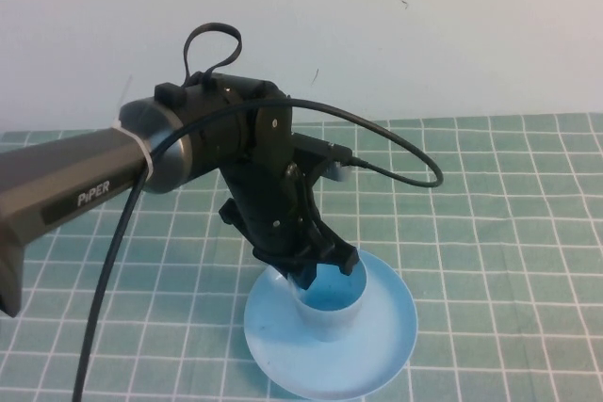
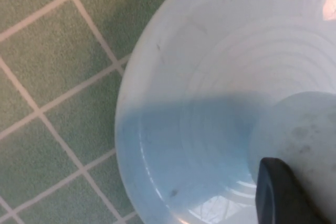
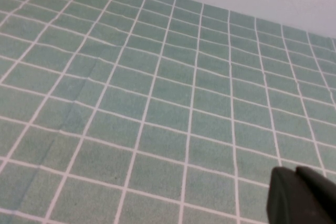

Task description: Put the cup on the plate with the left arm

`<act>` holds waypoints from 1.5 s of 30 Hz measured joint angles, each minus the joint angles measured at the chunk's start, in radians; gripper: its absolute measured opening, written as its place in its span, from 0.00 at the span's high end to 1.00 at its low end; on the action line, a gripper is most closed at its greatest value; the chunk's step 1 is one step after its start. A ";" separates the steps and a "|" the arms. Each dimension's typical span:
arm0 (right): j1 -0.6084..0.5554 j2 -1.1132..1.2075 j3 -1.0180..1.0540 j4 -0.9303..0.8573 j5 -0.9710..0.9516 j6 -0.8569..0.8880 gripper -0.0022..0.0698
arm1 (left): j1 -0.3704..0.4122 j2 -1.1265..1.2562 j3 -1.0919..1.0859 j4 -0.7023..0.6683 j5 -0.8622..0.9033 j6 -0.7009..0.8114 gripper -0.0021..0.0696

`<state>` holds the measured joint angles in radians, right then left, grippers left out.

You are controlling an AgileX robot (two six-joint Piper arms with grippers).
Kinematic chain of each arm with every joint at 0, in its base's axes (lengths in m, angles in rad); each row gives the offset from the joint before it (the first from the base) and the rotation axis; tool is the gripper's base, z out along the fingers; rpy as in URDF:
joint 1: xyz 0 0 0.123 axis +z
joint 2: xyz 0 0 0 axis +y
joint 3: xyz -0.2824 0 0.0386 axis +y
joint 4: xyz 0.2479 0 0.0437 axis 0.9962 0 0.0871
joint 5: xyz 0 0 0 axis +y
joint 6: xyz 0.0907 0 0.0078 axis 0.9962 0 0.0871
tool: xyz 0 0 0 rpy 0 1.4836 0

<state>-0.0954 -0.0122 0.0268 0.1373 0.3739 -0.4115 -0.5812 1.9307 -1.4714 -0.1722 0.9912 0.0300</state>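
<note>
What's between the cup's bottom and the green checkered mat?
The plate: the high view shows the cup standing upright on it, left gripper at its rim. The right gripper hovers over bare mat.

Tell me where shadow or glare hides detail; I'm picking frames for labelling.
High view: left gripper at the cup rim, shading its inside. Left wrist view: blurred, arm shadow across the plate, glare at its edge. Right wrist view: right gripper a dark blur, mat evenly lit.
</note>
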 joint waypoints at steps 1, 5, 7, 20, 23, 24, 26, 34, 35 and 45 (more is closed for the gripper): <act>0.000 0.000 0.000 0.000 0.000 0.000 0.97 | 0.000 0.000 -0.009 0.000 0.002 0.000 0.91; 0.000 0.000 0.000 0.000 0.000 0.000 0.97 | 0.000 0.000 -0.050 0.000 0.021 0.002 0.71; 0.000 0.000 0.000 0.000 0.000 0.000 0.97 | 0.000 0.000 -0.078 0.003 0.040 -0.006 0.62; 0.000 0.000 0.000 0.000 0.000 0.000 0.97 | 0.000 -0.026 -0.353 0.213 0.233 -0.090 0.73; 0.000 0.000 0.000 0.000 0.000 0.000 0.97 | 0.000 -0.072 -0.362 0.231 0.238 -0.091 0.90; 0.000 0.000 0.000 0.000 0.000 0.000 0.97 | 0.000 -0.092 -0.362 0.233 0.240 -0.091 0.92; 0.000 0.000 0.000 0.000 0.000 0.000 0.97 | 0.000 -0.131 -0.362 0.240 0.244 -0.091 0.95; 0.000 0.000 0.000 0.000 0.000 0.000 0.97 | 0.000 -0.351 -0.334 0.248 0.252 -0.113 0.97; 0.000 0.000 0.000 0.000 0.000 0.000 0.97 | 0.000 -0.382 -0.315 0.248 0.252 -0.116 0.97; 0.000 0.000 0.000 0.000 0.000 0.000 0.97 | 0.000 -0.856 0.237 0.259 0.140 -0.253 0.97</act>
<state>-0.0954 -0.0122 0.0268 0.1373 0.3739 -0.4115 -0.5812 1.0746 -1.2349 0.0873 1.1316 -0.2233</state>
